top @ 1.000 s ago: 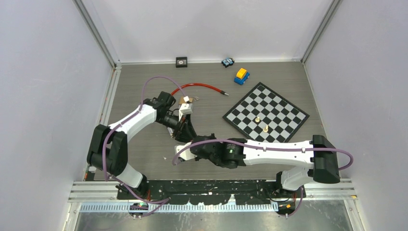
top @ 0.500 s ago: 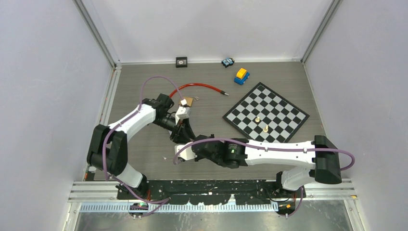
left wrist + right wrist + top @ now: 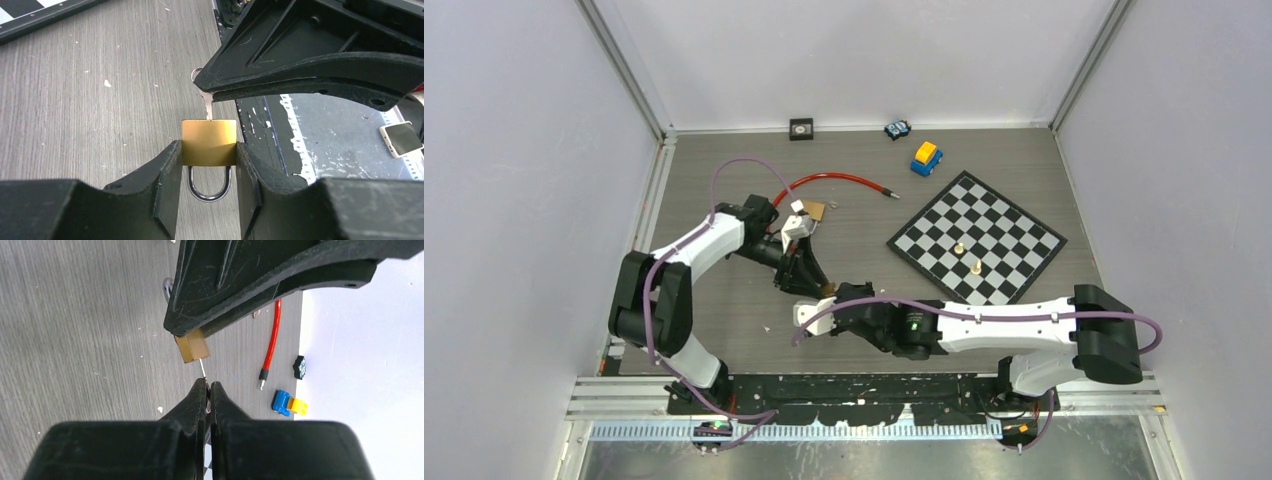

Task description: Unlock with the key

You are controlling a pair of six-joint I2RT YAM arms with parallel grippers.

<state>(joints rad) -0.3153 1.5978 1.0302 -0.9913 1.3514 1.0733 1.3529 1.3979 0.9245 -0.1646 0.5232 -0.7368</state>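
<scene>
Key (image 3: 207, 107) between padlock (image 3: 208, 142) and right hand (image 3: 207, 386), wrist views only

Chessboard (image 3: 1009, 236) lies flat, bearing two pale pieces (image 3: 960, 247). Red cable (image 3: 839, 180) lies to its left. Beyond it stand a yellow-blue toy car (image 3: 926, 157), a small blue toy (image 3: 897, 129) and a black square block (image 3: 801, 128).

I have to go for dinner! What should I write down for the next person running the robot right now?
The left jaws are clamped on the sides of the brass padlock, with its shackle pointing back toward the wrist.
The right jaws are shut on the key, and its blade meets the padlock's keyhole end.
Done: both things are gripped and the key is lined up at the keyhole. How deep it sits cannot be told.
Left: push the key home, turn it, and check that the closed shackle pops open.
</scene>
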